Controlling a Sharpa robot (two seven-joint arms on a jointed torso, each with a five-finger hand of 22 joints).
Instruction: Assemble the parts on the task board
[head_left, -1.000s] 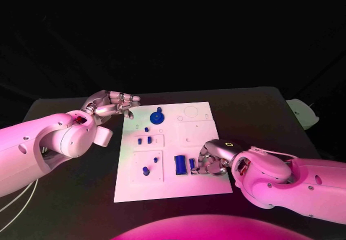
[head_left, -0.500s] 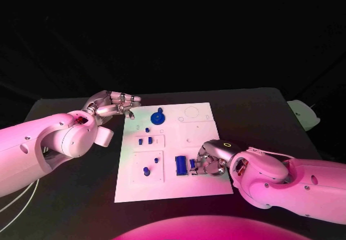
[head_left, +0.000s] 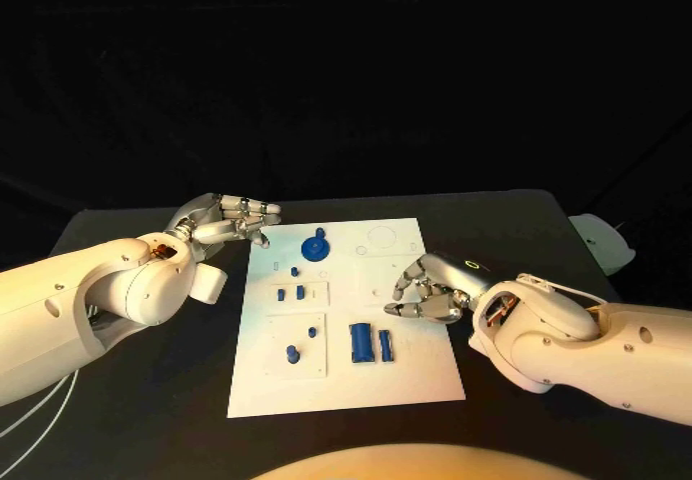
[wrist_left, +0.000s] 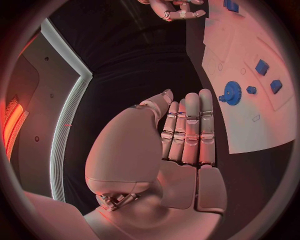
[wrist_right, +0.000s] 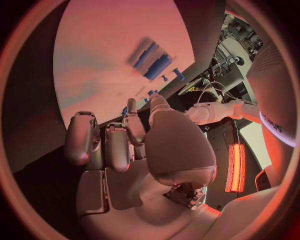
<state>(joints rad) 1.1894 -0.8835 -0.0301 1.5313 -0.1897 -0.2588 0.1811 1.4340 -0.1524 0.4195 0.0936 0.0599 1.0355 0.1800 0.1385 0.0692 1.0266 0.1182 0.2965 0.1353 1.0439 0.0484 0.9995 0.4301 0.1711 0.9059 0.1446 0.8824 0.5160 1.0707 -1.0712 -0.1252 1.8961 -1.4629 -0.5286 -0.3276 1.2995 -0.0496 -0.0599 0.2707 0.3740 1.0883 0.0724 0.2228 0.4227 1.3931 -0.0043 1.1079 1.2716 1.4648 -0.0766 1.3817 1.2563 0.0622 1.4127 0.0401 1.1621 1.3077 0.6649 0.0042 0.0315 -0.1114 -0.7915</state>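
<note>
The white task board (head_left: 411, 380) lies mid-table. A wide blue block (head_left: 359, 344) and a narrow blue block (head_left: 385, 345) stand side by side in its near half. A blue gear (head_left: 316, 243) sits near the far edge, with small blue pieces (head_left: 290, 293) below it and two more (head_left: 293, 353) in the near left panel. My right hand (head_left: 426, 290) hovers over the board's right side, just beyond the blocks, fingers loosely bent and holding nothing. My left hand (head_left: 228, 220) waits off the board's far left corner, also holding nothing. The left wrist view shows its fingers (wrist_left: 187, 130) straight, near the gear (wrist_left: 232, 93).
Black table (head_left: 159, 400) surrounds the board on all sides. A pale object (head_left: 606, 245) sits at the table's right edge. In the right wrist view, my right hand (wrist_right: 125, 145) is below the board (wrist_right: 106, 55) and the two blocks (wrist_right: 157, 66).
My right hand has let go of the narrow blue block and drawn back toward the far side of the board. The block stays beside the wide one. The left hand has held still.
</note>
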